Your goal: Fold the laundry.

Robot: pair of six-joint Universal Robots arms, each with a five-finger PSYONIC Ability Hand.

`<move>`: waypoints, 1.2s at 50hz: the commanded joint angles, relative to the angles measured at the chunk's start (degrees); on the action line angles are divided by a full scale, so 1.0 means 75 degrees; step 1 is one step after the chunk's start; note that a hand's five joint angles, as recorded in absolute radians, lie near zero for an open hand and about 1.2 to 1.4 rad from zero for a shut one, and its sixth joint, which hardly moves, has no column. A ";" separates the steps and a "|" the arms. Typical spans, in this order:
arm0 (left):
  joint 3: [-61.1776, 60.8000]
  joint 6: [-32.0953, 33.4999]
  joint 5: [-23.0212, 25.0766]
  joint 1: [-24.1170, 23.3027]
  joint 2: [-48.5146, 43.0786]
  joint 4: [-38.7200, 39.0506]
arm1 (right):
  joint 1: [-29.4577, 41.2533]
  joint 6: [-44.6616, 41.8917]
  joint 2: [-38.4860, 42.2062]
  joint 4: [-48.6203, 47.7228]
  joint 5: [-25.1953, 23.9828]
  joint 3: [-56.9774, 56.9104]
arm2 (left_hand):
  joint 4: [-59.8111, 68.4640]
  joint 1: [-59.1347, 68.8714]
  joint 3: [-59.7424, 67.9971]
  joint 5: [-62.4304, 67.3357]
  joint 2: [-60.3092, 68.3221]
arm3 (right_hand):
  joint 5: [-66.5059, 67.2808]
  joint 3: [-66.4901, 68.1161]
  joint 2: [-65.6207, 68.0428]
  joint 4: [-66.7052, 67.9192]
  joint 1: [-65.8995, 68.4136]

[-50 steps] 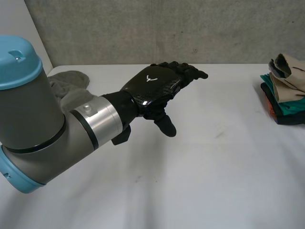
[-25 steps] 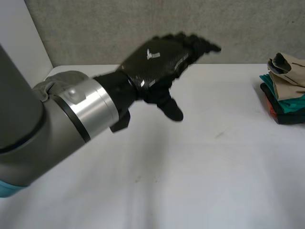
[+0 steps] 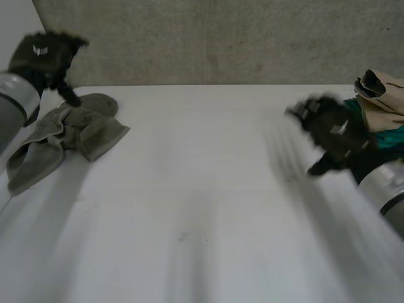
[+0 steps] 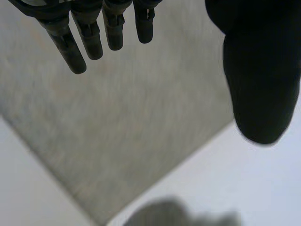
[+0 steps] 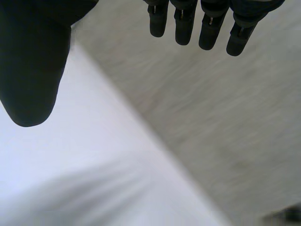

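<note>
Left robot hand (image 3: 41, 53), spread empty, hangs by the crumpled towel (image 3: 76, 132). Right robot hand (image 3: 334, 129), likewise, could topple the folded stack (image 3: 384, 98) beside it.

The left hand (image 3: 43, 55) hangs raised on the left arm (image 3: 12, 104), fingers (image 4: 70, 44) straight, thumb spread, empty, while the right hand (image 3: 333, 131) on the right arm (image 3: 386, 184) is posed likewise

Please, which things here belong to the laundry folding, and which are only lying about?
For the job: crumpled grey-green cloth, unfolded; stack of folded clothes beside the right hand.
Only surroundings: white table; grey wall.
</note>
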 commanded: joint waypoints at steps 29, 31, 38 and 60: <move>0.1547 0.0684 0.1359 0.0470 -0.3891 0.2427 | 0.0225 -0.0575 0.1308 0.0881 0.0432 0.0215 | 0.9099 0.9362 0.9122 0.8981 0.9077 | -0.0369 -0.0315 -0.0304 -0.0320 -0.0385; 0.0846 -0.0005 0.1428 0.0225 -0.3166 0.2671 | 0.0225 -0.0575 0.1284 0.0869 0.0432 0.0215 | 0.9099 0.9362 0.9122 0.8981 0.9077 | -0.0369 -0.0315 -0.0304 -0.0320 -0.0385; -0.0880 -0.1813 0.1768 -0.1239 -0.1347 0.3083 | 0.0166 -0.0563 0.1273 0.0845 0.0468 0.0215 | 0.9099 0.9362 0.9122 0.8981 0.9077 | -0.0369 -0.0315 -0.0304 -0.0320 -0.0385; -0.0799 -0.2811 0.0937 -0.5284 -0.2271 0.2604 | -0.0501 0.0057 0.1097 0.0834 0.1346 0.0052 | -0.0004 0.0259 0.0020 -0.0122 -0.0026 | -0.0369 -0.0315 -0.0304 -0.0320 -0.0385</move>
